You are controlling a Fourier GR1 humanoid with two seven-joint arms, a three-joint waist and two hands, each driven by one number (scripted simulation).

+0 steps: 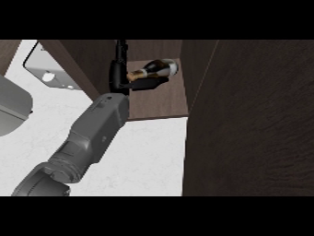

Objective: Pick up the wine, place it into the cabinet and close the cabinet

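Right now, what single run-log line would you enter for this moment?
phase: placing | wine bottle: on its side inside cabinet | left robot hand: at bottle, grip unclear | right robot hand: not in view | cabinet door: open

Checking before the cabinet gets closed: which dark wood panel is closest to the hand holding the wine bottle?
The left wood panel: the left hand gripping the wine bottle shows beside its edge; the right wood panel stands apart.

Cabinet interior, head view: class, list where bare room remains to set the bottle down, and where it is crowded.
Bare brown cabinet floor lies below the wine bottle, between the left wall and the open door. White counter right of the forearm is also bare. It is crowded at the top, where the hand, a straight finger along the bottle, fills the space.
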